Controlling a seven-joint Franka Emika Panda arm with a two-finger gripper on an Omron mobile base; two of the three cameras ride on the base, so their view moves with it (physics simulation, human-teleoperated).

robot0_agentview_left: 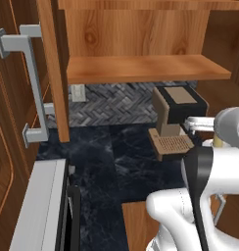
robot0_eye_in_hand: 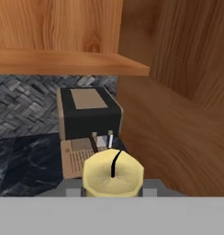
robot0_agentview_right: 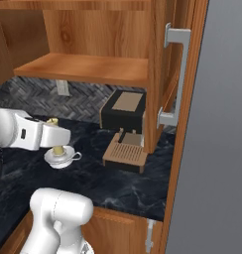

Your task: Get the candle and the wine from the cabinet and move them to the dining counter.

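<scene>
My gripper [robot0_eye_in_hand: 112, 190] is shut on the candle [robot0_eye_in_hand: 113, 174], a squat pale yellow cylinder with a black wick. In the right base view the gripper [robot0_agentview_right: 57, 136] holds the candle [robot0_agentview_right: 57, 148] just above the dark worktop, left of the coffee machine. From the left base view a sliver of the candle [robot0_agentview_left: 218, 142] shows behind the arm. The cabinet [robot0_agentview_left: 146, 68] hangs open above, its wooden shelf [robot0_agentview_right: 88, 67] bare where it shows. The wine and the dining counter are out of view.
A black and tan coffee machine [robot0_agentview_right: 124, 116] stands on the dark marble worktop [robot0_agentview_left: 131, 162] against herringbone tiles. A white holder with a ring handle is held up along with the candle. Open cabinet doors with grey bar handles [robot0_agentview_left: 28, 83] [robot0_agentview_right: 175, 74] flank the space.
</scene>
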